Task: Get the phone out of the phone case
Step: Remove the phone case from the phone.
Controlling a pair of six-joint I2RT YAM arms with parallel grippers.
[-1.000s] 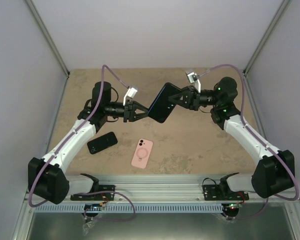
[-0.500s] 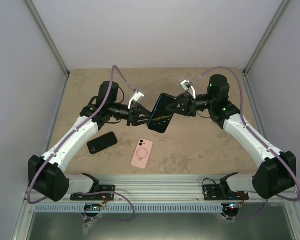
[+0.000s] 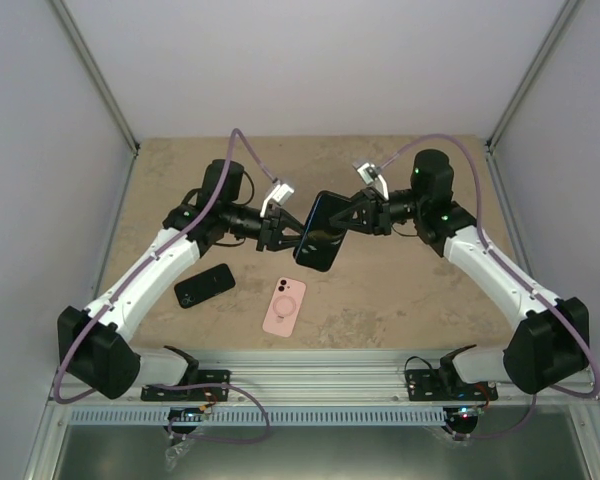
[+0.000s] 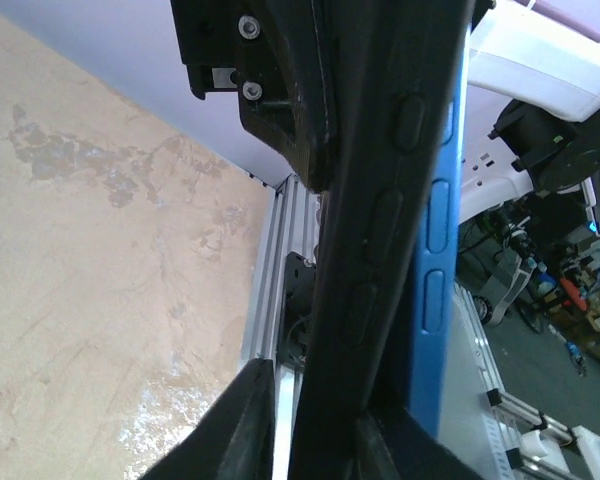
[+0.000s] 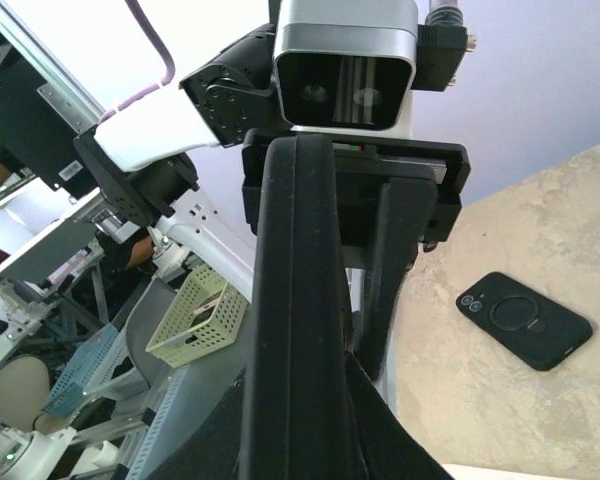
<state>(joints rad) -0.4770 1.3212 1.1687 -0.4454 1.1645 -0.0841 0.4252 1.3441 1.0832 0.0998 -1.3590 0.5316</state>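
Observation:
A blue phone point(image 3: 321, 226) in a black phone case is held in the air between both grippers, tilted on edge above the table's middle. My left gripper point(image 3: 283, 231) is shut on its lower left edge and my right gripper point(image 3: 348, 217) on its upper right edge. In the left wrist view the black case edge point(image 4: 380, 200) with its button covers runs between my left gripper's fingers point(image 4: 310, 410), and the blue phone edge point(image 4: 435, 250) stands apart from it on the right. In the right wrist view my right gripper point(image 5: 300, 410) clamps the black case edge point(image 5: 295, 280).
A black phone case point(image 3: 204, 285) lies on the tan table point(image 3: 400, 290) at the front left, and it also shows in the right wrist view point(image 5: 525, 320). A pink case with a ring point(image 3: 284, 306) lies near the front middle. Grey walls enclose the table.
Both grippers have drawn closer together and carried the phone down and slightly left. The phone has turned more on edge.

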